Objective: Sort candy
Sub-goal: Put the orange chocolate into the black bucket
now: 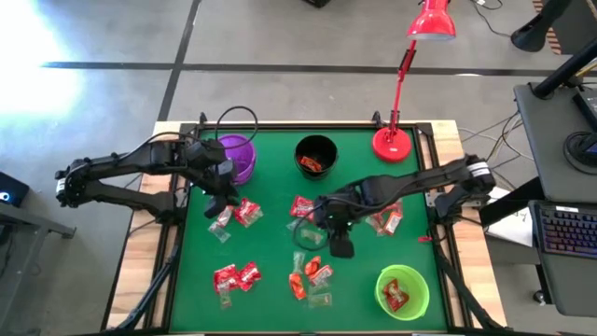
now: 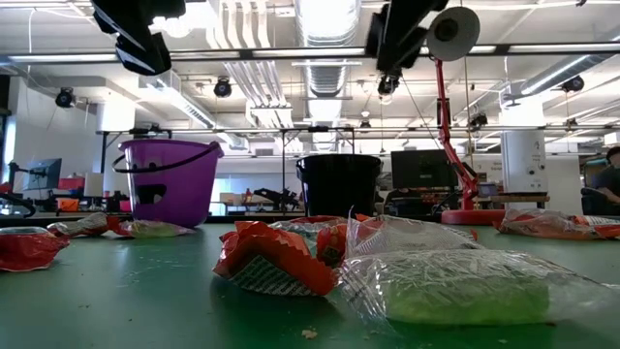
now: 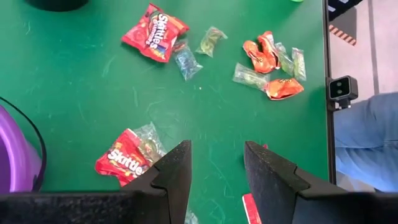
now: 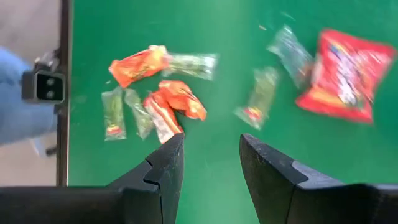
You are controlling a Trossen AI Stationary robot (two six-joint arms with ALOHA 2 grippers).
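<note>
While both pincers hover open, candy (image 1: 308, 277) lies scattered, pointing every way.

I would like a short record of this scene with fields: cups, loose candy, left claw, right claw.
cups: purple cup, black cup and green cup, red candy visible in the black and green ones
loose candy: wrapped packets scattered on the green table
left claw: open, empty, above packets beside the purple cup
right claw: open, empty, above mid-table

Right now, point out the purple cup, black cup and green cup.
purple cup (image 1: 239, 155), high view, inner floor.
black cup (image 1: 304, 147), high view, rim's left side.
green cup (image 1: 416, 283), high view, inner wall, right side.
</note>
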